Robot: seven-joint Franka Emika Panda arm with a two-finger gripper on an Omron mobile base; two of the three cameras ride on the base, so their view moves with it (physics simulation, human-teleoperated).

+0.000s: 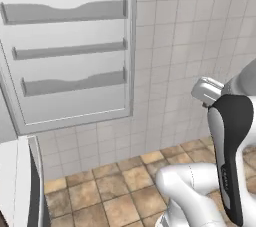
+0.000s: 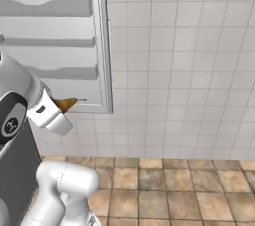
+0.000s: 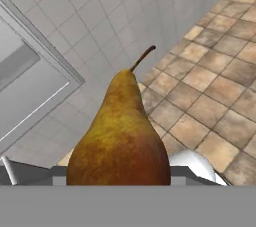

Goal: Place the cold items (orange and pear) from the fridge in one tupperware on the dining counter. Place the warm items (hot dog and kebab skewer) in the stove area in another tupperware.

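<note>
The pear (image 3: 120,136) sits right in front of the hand camera, stem up and curling to the right — brown-gold skin, rusty lower down. Its base drops out of sight at the bottom of that view, where the fingers would be, so the grip itself is hidden; the jaws are drawn in close and the fruit hangs in mid-air with them, so the gripper is pinching the pear.

From the right base view, a small brown-orange tip of the pear (image 2: 65,103) pokes out past the wrist, in front of the lower edge of the open fridge door (image 2: 50,41). The door's inner side faces the room, with three grey shelf rails (image 1: 70,50) across it.

Behind everything is a white tiled wall (image 2: 189,60), and below it a floor (image 2: 199,190) of brown stone tiles. The pear is held well above that floor, just beside the door.
</note>
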